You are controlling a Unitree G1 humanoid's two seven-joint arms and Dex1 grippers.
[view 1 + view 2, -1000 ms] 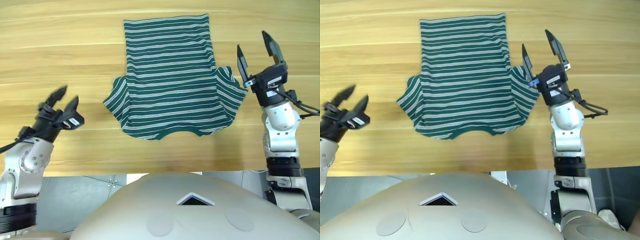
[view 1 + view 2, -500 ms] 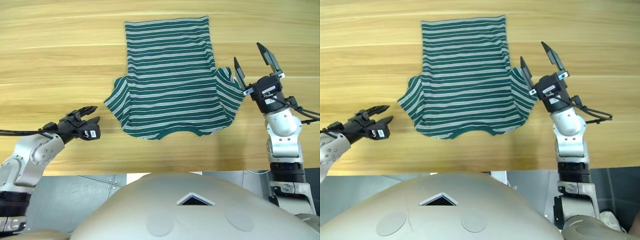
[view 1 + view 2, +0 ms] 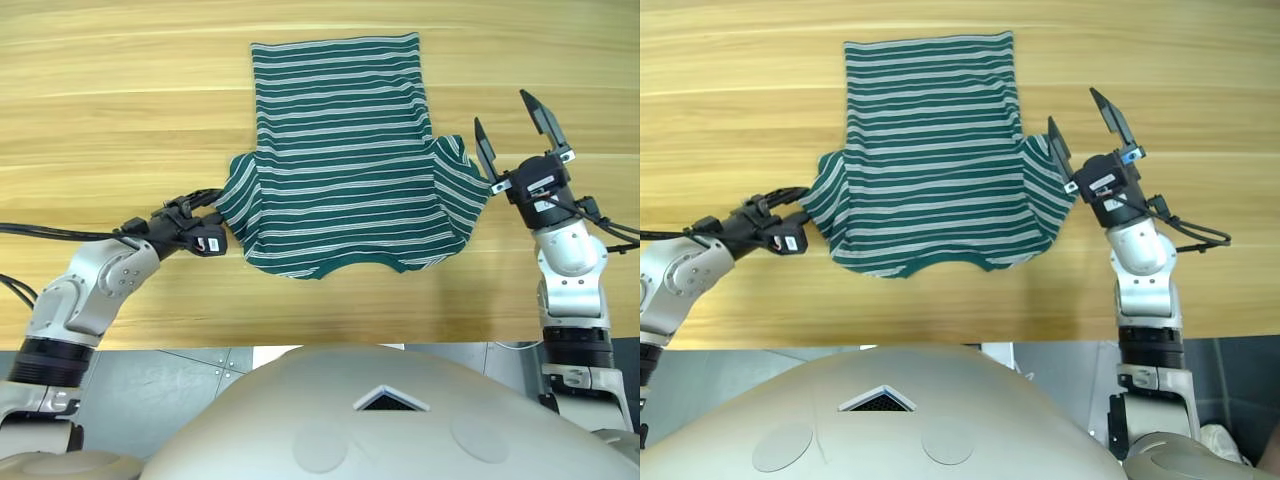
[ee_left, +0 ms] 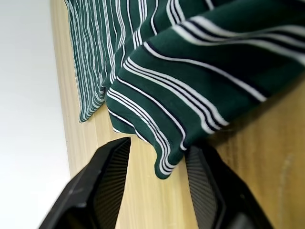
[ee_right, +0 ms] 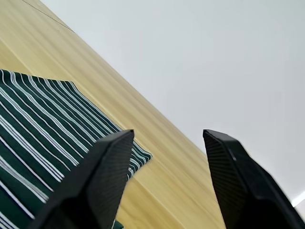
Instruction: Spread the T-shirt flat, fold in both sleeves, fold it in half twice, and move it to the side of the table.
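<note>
The dark green T-shirt with white stripes lies spread in the middle of the light wooden table, collar at the near side.
The left gripper sits low at the left sleeve, its fingers apart around the sleeve's edge, not clenched. The right gripper stands just beside the right sleeve, released, fingers wide.

readable text: none | small white tag by left jaws: print too small to read
</note>
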